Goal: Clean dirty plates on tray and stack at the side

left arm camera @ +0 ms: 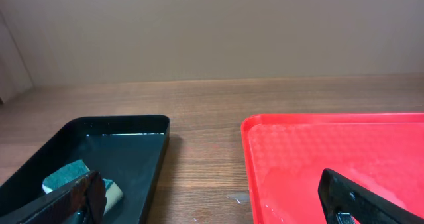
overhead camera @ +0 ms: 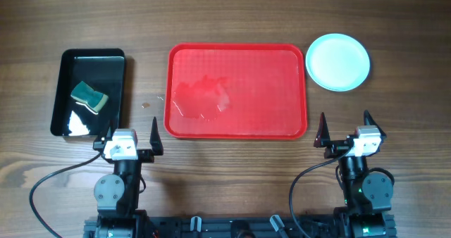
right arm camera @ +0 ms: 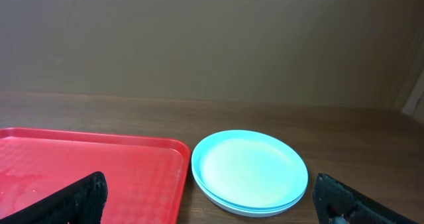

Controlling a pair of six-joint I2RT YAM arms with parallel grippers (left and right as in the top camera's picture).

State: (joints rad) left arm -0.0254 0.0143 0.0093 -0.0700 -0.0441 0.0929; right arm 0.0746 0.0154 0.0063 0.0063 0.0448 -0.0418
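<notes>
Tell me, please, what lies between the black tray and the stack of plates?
The red tray lies between the black tray and the plates, as the overhead view shows.

Stacked turquoise plates (right arm camera: 250, 171) sit just beside the red tray (right arm camera: 139, 174), perhaps touching its rim.

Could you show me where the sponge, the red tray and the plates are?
sponge (overhead camera: 89, 97), overhead view, its teal top.
red tray (overhead camera: 268, 76), overhead view, bare floor right of centre.
plates (right arm camera: 250, 168), right wrist view, middle of the top plate.
</notes>
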